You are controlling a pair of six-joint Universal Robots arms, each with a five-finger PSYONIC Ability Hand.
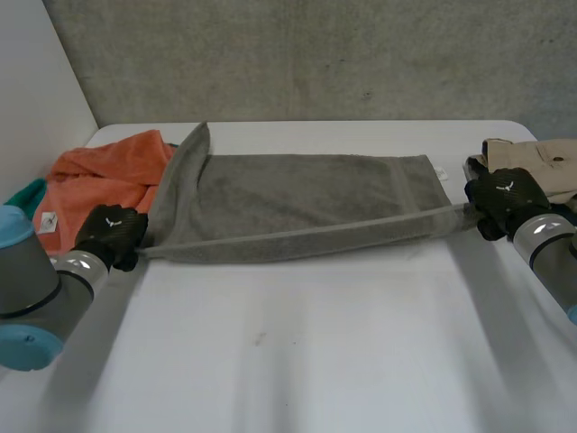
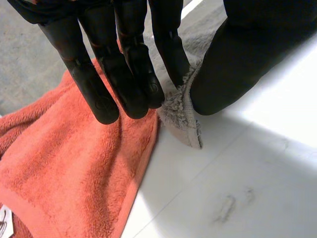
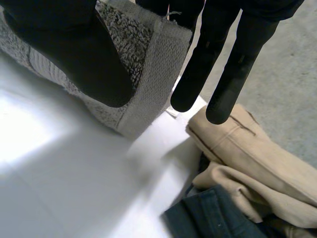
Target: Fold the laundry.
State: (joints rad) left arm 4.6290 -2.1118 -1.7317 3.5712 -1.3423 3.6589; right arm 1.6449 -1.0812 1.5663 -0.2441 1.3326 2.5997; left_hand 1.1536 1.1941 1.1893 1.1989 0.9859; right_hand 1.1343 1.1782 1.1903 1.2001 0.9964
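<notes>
Where the table (image 1: 315, 361) meets the wall on my left, a scrap of teal cloth (image 1: 27, 194) peeks out beside a crumpled orange towel (image 1: 108, 176). My left hand (image 1: 113, 234) sits just in front of that towel, low over the table. In the wrist view, my left hand (image 2: 124, 64) pinches the near left corner of the grey towel (image 2: 181, 111) between thumb and one finger. The other fingers hang straight over the orange towel (image 2: 69, 168).

From there the grey towel (image 1: 297, 203) stretches across the middle of the table. Its left end is drawn up against the orange towel, and its near edge is pulled into a taut line between my two hands.

At the far end my right hand (image 1: 507, 198) has the near right corner. In its wrist view my right hand (image 3: 74, 54) clamps the grey towel's (image 3: 148, 74) hem under the thumb, with two fingers reaching straight past it. Just beyond lie a beige garment (image 3: 247, 153) and dark blue cloth (image 3: 213, 215), apart from the towel.
</notes>
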